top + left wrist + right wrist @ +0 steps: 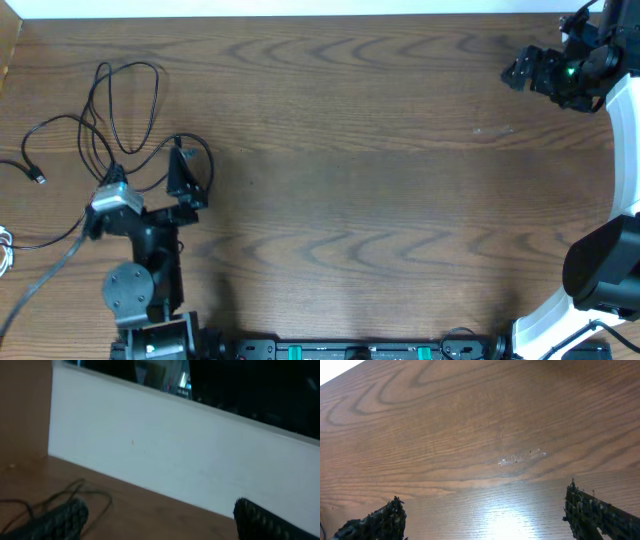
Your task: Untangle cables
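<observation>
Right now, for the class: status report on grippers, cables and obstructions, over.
Left gripper open, empty, beside the cables. Right gripper open, over table, far corner. Black cables looped and crossed at table's left. Nothing in the way.

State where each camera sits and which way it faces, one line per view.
Overhead: above the table, looking straight down; left hand and right hand show.
Left wrist: raised, facing the white wall; own fingers at bottom.
Right wrist: angled down at the table; own fingers at bottom.
Shared: overhead and left wrist both show the black cables.
</observation>
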